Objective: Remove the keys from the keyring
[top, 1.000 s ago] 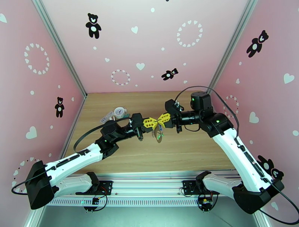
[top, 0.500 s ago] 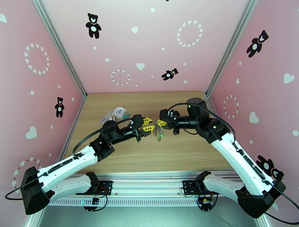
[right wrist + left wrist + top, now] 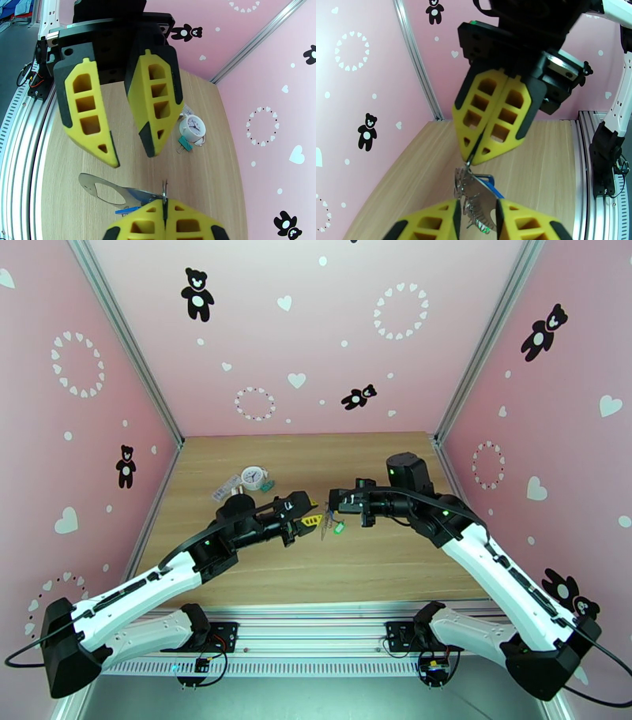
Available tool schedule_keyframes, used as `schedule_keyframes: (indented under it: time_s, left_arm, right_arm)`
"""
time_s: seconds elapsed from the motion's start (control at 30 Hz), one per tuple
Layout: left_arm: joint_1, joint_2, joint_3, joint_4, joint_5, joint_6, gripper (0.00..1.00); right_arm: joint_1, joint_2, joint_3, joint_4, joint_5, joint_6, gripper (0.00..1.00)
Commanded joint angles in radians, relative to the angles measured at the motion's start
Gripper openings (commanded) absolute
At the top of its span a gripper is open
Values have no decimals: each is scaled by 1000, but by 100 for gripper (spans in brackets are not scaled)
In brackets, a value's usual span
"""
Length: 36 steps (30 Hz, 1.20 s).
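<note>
Bright, even, diffuse light; soft faint shadows; wide-angle bowing at edges; slight near blur in wrist views.

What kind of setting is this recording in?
Probably a staged robot booth, not a home: pink walls with bear stickers, aluminium posts, and two arms bolted at the edge of a wooden table.

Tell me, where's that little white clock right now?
In the top view, the clock sits on the table in its left rear part. A teal clip lies just to its right.
</note>
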<state>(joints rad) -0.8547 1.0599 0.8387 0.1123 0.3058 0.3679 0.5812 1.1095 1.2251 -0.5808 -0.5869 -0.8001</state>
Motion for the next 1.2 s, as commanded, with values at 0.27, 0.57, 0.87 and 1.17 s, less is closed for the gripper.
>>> schedule_keyframes:
  time_s: [0.27, 0.57, 0.87, 1.17]
  left_arm:
    - [-4, 55, 54, 51, 41, 48, 28]
    - [3, 58, 55, 73, 95, 28, 25]
    - [4, 66, 56, 84, 129, 20, 18]
    - [6, 64, 30, 131, 111, 8, 17]
  right_arm:
    - [2, -39, -7, -7, -84, -20, 0]
    - [-15, -45, -2, -10, -146, -7, 0]
    - [-21, -46, 3, -1, -173, 6, 0]
    - [-29, -53, 5, 16, -207, 28, 0]
